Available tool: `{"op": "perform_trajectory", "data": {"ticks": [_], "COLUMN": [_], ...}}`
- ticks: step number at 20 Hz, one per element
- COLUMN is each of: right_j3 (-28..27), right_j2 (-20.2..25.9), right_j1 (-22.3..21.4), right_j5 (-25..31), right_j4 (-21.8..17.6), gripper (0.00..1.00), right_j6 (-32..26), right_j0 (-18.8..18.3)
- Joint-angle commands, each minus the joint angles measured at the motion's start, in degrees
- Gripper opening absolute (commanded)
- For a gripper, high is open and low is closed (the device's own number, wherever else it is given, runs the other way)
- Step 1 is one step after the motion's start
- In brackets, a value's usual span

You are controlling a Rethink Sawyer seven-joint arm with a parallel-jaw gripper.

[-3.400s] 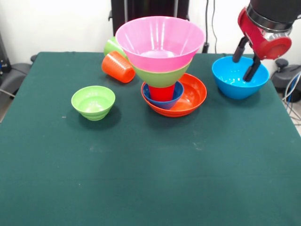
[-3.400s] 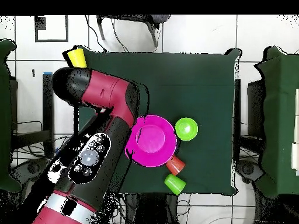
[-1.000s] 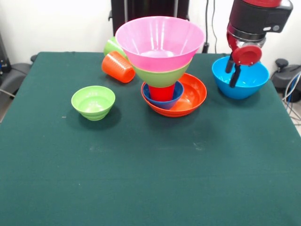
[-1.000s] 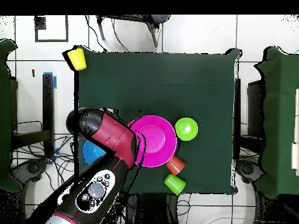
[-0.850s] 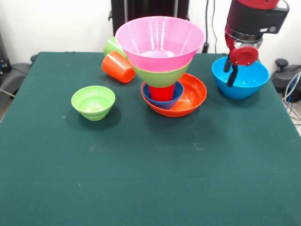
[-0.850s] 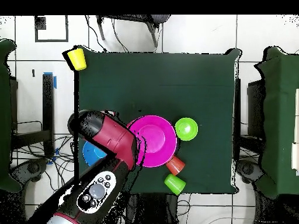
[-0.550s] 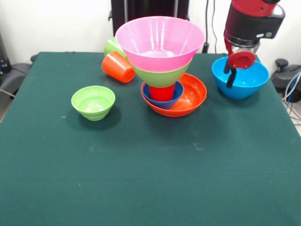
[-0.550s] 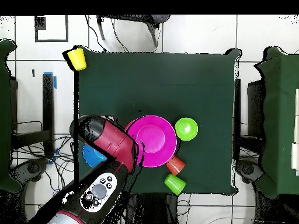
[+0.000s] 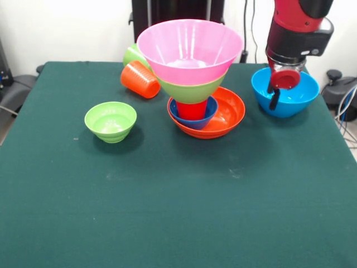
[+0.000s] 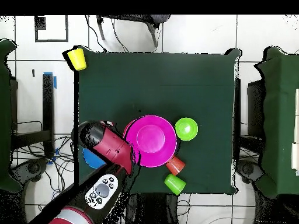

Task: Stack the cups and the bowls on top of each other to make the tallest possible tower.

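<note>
Since the earlier frames, your tool had swung in from the bench's edge and turned, so that it hung over the near rim of the large blue bowl, its dark tips edge-on to the front camera. You could see two slim fingers there, one partly behind the other, so whether the tool was spread or pressed together could not be told. From above, the arm covered most of that bowl.

Nothing else had shifted. The tower stood mid-bench: wide orange bowl as base, small dark blue bowl in it, red cup inside that, then the large green bowl and the huge pink bowl on top. The small green bowl sat alone, well apart from the tower. The orange cup lay on its side, touching the light green cup behind it. The yellow cup stood at a bench corner in the overhead view.
</note>
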Motion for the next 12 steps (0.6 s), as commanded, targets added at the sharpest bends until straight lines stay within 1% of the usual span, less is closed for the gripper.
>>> {"op": "perform_trajectory", "data": {"ticks": [1, 3, 4, 7, 11, 12], "right_j3": [5.73, 6.75, 7.56, 9.41, 10.96, 10.84], "right_j2": [11.82, 13.47, 14.79, 17.7, 20.49, 20.29], "right_j1": [-0.87, -1.51, -1.88, -2.29, -2.59, -2.49], "right_j5": [-6.36, -7.36, -8.67, -11.98, -14.31, -14.02], "right_j4": [2.89, 3.81, 4.57, 5.12, 4.2, 3.34], "gripper": [1.0, 1.0, 1.0, 1.0, 1.0, 1.0], "right_j6": [6.11, 5.62, 5.11, 3.77, 3.1, 3.38], "right_j0": [-2.37, -3.2, -3.79, -5.55, -7.52, -7.51]}}
